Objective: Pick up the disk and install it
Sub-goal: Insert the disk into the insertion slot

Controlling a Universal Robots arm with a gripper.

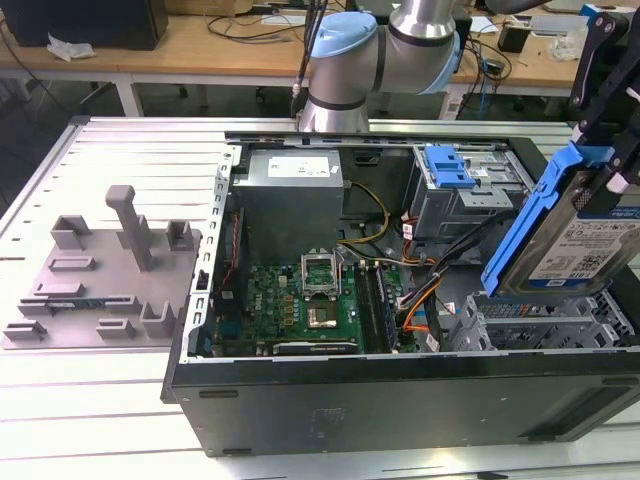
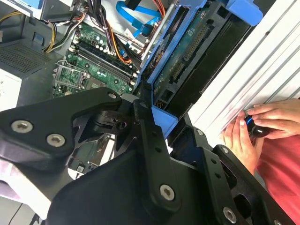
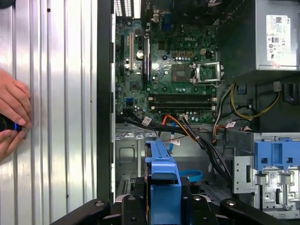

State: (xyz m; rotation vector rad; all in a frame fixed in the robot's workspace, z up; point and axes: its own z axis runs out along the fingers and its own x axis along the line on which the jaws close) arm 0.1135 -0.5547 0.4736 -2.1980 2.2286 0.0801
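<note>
The disk [image 1: 578, 245], a silver-grey drive with a white-and-blue label in blue carrier rails, hangs tilted at the exterior view's right, over the open computer case's drive cage [image 1: 540, 322]. My black gripper [image 1: 606, 150] is shut on its upper end. In the second wrist view the disk [image 2: 197, 61] shows edge-on with its dark underside and connector, and the gripper [image 2: 161, 119] clamps the blue rail. In the first wrist view the blue carrier of the disk [image 3: 164, 171] sticks out from the gripper [image 3: 164, 206] above the case interior.
The open computer case [image 1: 400, 395] holds a motherboard [image 1: 300, 300], cables and a blue-latched bay [image 1: 447, 165]. A grey fixture with upright posts [image 1: 100, 270] lies at the exterior view's left. A person's hand [image 2: 262, 124] rests on the ribbed table beside the case, also the hand [image 3: 11, 112].
</note>
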